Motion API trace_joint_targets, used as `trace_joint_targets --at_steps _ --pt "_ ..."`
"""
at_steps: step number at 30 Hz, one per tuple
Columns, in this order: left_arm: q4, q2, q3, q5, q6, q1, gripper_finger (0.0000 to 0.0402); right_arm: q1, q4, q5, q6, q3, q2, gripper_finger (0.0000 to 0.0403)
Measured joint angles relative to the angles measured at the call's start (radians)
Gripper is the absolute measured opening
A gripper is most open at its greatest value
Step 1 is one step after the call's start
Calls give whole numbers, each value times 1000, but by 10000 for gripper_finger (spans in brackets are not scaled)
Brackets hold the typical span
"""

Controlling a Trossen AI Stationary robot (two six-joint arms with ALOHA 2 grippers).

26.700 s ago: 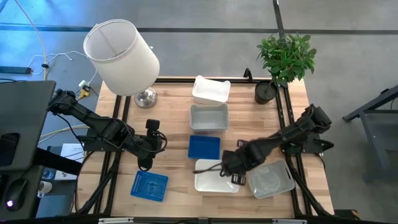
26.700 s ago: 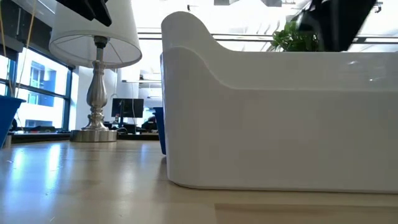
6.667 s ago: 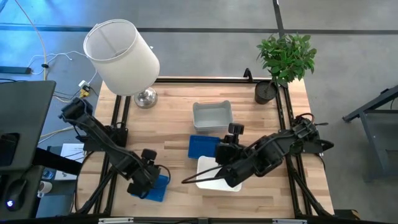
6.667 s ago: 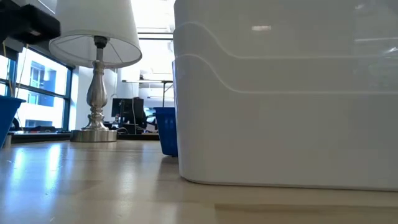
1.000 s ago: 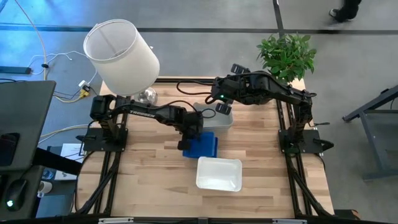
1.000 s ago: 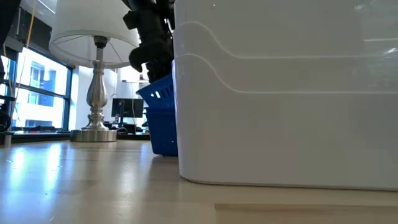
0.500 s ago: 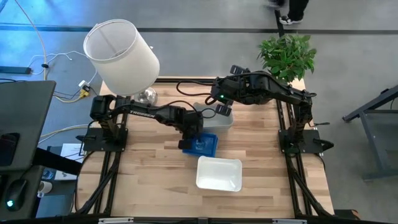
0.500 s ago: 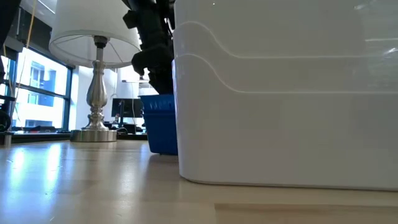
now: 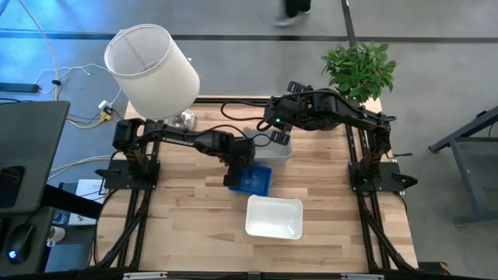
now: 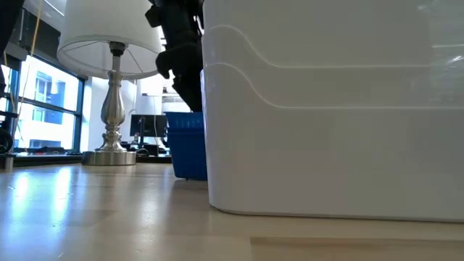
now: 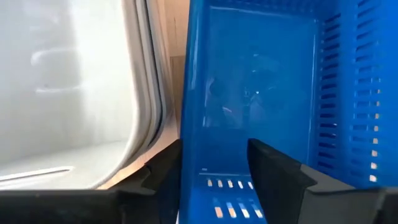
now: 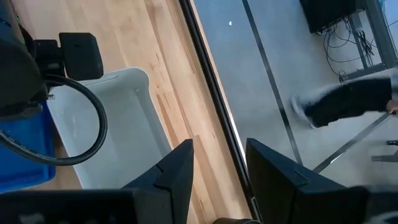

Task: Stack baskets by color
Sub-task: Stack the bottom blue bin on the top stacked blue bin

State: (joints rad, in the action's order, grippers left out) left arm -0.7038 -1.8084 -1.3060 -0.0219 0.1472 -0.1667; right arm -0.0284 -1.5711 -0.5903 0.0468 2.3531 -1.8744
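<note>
Hovering mid-frame, my left gripper (image 9: 237, 173) straddles the blue basket's (image 9: 255, 181) wall, released; right gripper (image 9: 278, 132) part open, high up and to the side of the grey basket (image 9: 282, 151).

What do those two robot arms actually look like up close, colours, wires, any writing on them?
Both are black, jointed arms. The left arm carries white lettering along one link; the right arm has black cables looping beside it. Each end effector has two flat, dark, angular fingers.

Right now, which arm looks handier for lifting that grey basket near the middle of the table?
Probably the right. The right gripper hangs part open, high up and to the side of the grey basket. The left gripper is open too, but sits at the blue baskets.
</note>
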Motion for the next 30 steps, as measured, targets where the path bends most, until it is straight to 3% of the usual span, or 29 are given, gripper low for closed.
trace_joint_targets --at_steps 11,17,23,30 --pt "-182 15 -39 4 -12 22 163 -1 0 49 -16 0 0 133" --pt "-194 64 -41 14 -30 23 163 -5 0 53 -26 0 0 133" --pt "-357 102 -37 16 -83 30 163 -5 0 51 -24 0 -1 133" --pt "-319 88 43 10 -108 54 163 -5 0 50 -22 0 -1 133"
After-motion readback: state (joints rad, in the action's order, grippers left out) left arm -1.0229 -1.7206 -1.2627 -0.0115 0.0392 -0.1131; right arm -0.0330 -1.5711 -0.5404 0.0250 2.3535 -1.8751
